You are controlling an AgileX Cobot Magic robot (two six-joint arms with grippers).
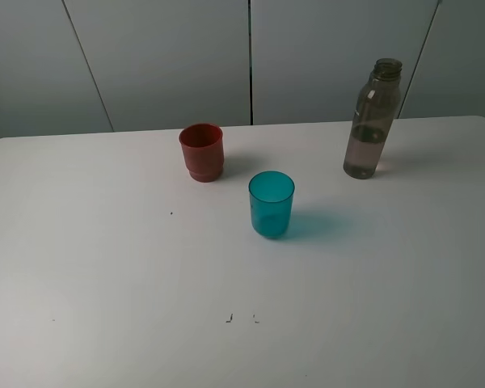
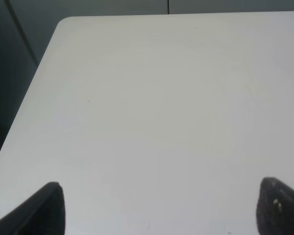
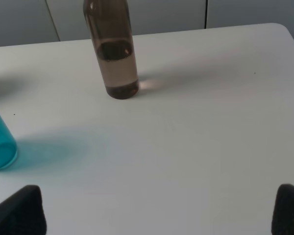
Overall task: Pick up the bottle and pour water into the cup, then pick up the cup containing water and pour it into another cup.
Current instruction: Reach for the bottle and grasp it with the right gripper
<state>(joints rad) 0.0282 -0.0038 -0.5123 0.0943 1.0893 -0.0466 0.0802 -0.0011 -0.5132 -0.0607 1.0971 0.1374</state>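
The bottle (image 1: pixel 373 121) stood upright near the table's (image 1: pixel 105 283) back right corner, well apart from both cups. It had no cap that I could see, and water filled roughly its lower half. The teal cup (image 1: pixel 271 204) stood about mid-table, and the red cup (image 1: pixel 201 151) stood closer to the back edge, left of centre. Neither cup touched anything else.

Both grippers were released and held nothing. The left gripper (image 2: pixel 164 210) hung with its fingers spread wide over bare table near the left edge. The right gripper (image 3: pixel 157 210) was equally wide and faced the bottle from the front, with the teal cup off to one side of its view.

The bottle looked like thin, smooth plastic. It was probably light overall but bottom-heavy with the water, and likely to dent under a hard squeeze. A slick, round wall like this could twist between the pads as it was tipped.

The best hold seemed to be on the straight body at about the waterline, below the shoulder. That was low enough to control the weight and left the neck free for pouring. With the mouth open, a jolt on contact could tip it and spill.
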